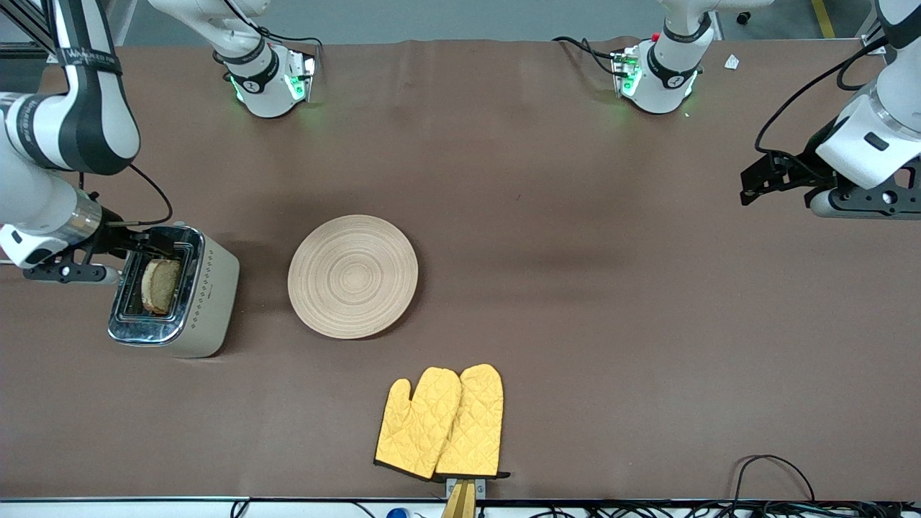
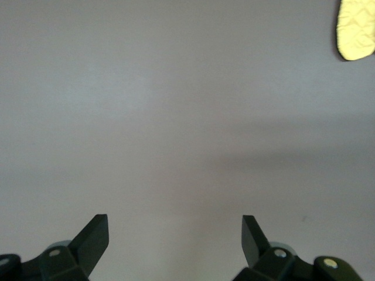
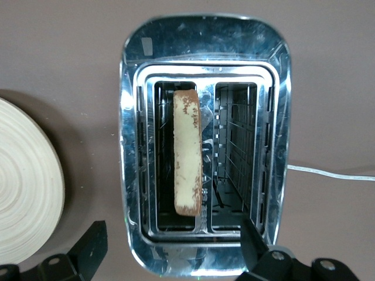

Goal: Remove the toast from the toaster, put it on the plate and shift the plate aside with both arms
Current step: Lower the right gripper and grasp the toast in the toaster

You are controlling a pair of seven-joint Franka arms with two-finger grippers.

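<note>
The toast (image 1: 161, 285) stands upright in the silver toaster (image 1: 205, 302), in the slot closer to the plate. In the right wrist view its tan top edge (image 3: 187, 155) shows from above. The round beige plate (image 1: 352, 276) lies bare beside the toaster, toward the table's middle; its edge shows in the right wrist view (image 3: 23, 187). My right gripper (image 1: 147, 243) hangs open and empty over the toaster's end (image 3: 202, 35), its fingertips (image 3: 94, 241) apart above the rim. My left gripper (image 1: 755, 183) is open and empty over bare table at the left arm's end (image 2: 174, 234).
A pair of yellow oven mitts (image 1: 440, 421) lies nearer the front camera than the plate; a mitt tip shows in the left wrist view (image 2: 356, 29). A white cord (image 3: 328, 173) runs from the toaster. Cables (image 1: 773, 475) lie at the table's front edge.
</note>
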